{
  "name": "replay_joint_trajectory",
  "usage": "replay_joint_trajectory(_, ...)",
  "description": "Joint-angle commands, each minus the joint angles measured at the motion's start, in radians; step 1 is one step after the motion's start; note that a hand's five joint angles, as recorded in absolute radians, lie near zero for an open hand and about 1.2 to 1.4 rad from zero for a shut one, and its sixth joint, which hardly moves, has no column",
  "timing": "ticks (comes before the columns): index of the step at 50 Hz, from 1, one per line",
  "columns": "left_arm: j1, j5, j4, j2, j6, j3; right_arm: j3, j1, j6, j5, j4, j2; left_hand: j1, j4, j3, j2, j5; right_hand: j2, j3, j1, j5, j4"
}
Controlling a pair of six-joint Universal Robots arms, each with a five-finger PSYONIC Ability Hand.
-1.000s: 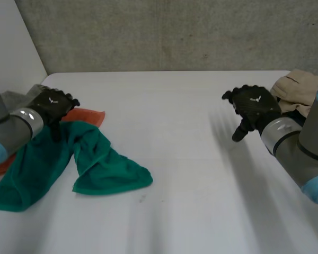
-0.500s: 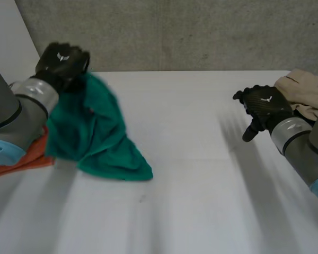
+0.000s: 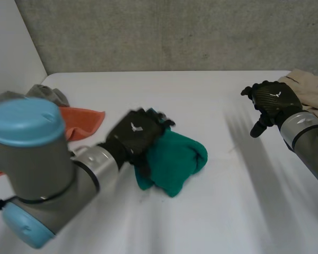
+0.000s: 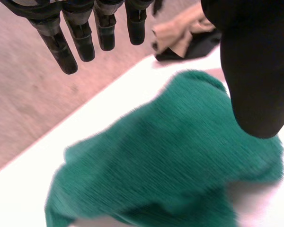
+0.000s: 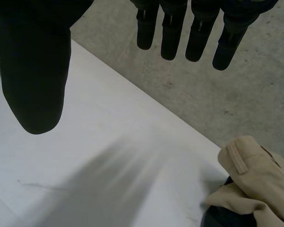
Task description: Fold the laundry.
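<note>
Folding has hardly begun: the crumpled green terry towel (image 3: 177,159) lies unfolded mid-way across the white bench (image 3: 212,211) under the straight-fingered, empty left hand (image 3: 132,135), while the right hand (image 3: 270,98) hovers slack and empty near a beige garment (image 3: 307,87).

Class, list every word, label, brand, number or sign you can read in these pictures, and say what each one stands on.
No words or numbers can be read.
Small white winged emblem, on the back of the black left robot hand: a sign without letters.
Matching white emblem, on the back of the black right robot hand: no letters either.
The crumpled green towel and the beige fabric garment bear no readable text.
</note>
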Motion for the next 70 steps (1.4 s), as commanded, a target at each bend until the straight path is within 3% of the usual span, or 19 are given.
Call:
replay_joint_trajectory(1,0.141,0.026,0.009,0.099,-0.051,0.019,-0.026,0.046,0.007,0.007,0.091,-0.008,-0.017,-0.027,-0.034,-0.032,-0.049,-0.055,-0.032,-0.046,-0.01,-0.037)
replay_joint_trajectory(6,0.214,0.068,0.004,0.005,-0.084,0.096,-0.069,0.085,0.077,0.0,0.231,0.033,-0.017,-0.027,-0.034,-0.032,-0.049,-0.052,-0.029,-0.043,-0.007,-0.034)
replay_joint_trajectory(10,0.241,0.11,-0.094,-0.159,-0.081,0.212,-0.125,0.143,0.171,-0.02,0.309,0.11,-0.017,-0.027,-0.034,-0.032,-0.049,-0.047,-0.024,-0.037,-0.001,-0.028)
replay_joint_trajectory(21,0.251,0.232,-0.289,-0.476,-0.05,0.494,-0.193,0.23,0.286,-0.025,0.211,0.259,-0.017,-0.027,-0.034,-0.032,-0.049,0.024,0.047,0.033,0.069,0.042)
replay_joint_trajectory(25,0.233,0.25,-0.275,-0.534,-0.045,0.57,-0.233,0.25,0.315,-0.022,0.173,0.316,0.335,0.325,0.318,0.32,0.303,0.322,0.345,0.332,0.367,0.34)
replay_joint_trajectory(28,0.213,0.192,-0.216,-0.556,-0.042,0.661,-0.308,0.258,0.33,-0.028,0.147,0.368,1.014,1.004,0.997,1.0,0.982,0.887,0.911,0.897,0.933,0.906)
replay_joint_trajectory(30,0.207,0.138,-0.186,-0.548,-0.041,0.697,-0.346,0.258,0.327,-0.028,0.142,0.377,1.204,1.194,1.187,1.189,1.172,1.046,1.069,1.055,1.091,1.064)
replay_joint_trajectory(31,0.202,0.076,-0.151,-0.534,-0.038,0.727,-0.392,0.255,0.329,-0.022,0.131,0.376,1.204,1.195,1.188,1.19,1.173,1.046,1.069,1.055,1.091,1.064)
replay_joint_trajectory(36,0.196,-0.084,0.03,-0.438,-0.044,0.775,-0.508,0.24,0.321,0.042,0.027,0.295,1.204,1.195,1.188,1.19,1.173,1.046,1.069,1.055,1.091,1.064)
replay_joint_trajectory(40,0.195,-0.092,0.237,-0.324,-0.065,0.74,-0.488,0.235,0.3,0.096,-0.196,0.158,1.204,1.195,1.188,1.19,1.173,1.046,1.069,1.055,1.091,1.064)
replay_joint_trajectory(42,0.192,-0.077,0.338,-0.258,-0.085,0.694,-0.437,0.24,0.265,0.089,-0.34,0.083,1.204,1.195,1.188,1.19,1.173,1.046,1.069,1.055,1.091,1.064)
replay_joint_trajectory(46,0.185,-0.06,0.404,-0.166,-0.09,0.589,-0.348,0.237,0.177,0.044,-0.49,0.002,1.204,1.195,1.188,1.19,1.173,1.046,1.069,1.055,1.091,1.064)
replay_joint_trajectory(54,0.179,-0.006,0.329,-0.109,-0.07,0.328,-0.204,0.233,0.032,-0.052,-0.349,0.006,1.204,1.195,1.188,1.19,1.173,1.046,1.069,1.055,1.091,1.064)
replay_joint_trajectory(63,0.153,0.003,0.303,-0.212,0.063,0.048,-0.04,0.24,-0.065,-0.053,-0.163,0.156,1.204,1.195,1.188,1.19,1.173,1.046,1.069,1.055,1.091,1.064)
replay_joint_trajectory(68,0.142,-0.009,0.285,-0.229,0.149,-0.028,-0.004,0.249,-0.116,-0.028,-0.103,0.218,0.982,0.972,0.966,0.968,0.95,1.046,1.069,1.055,1.091,1.064)
replay_joint_trajectory(70,0.142,-0.023,0.259,-0.204,0.166,-0.047,0.0,0.25,-0.125,-0.014,-0.103,0.222,0.66,0.65,0.643,0.646,0.628,1.046,1.069,1.055,1.091,1.064)
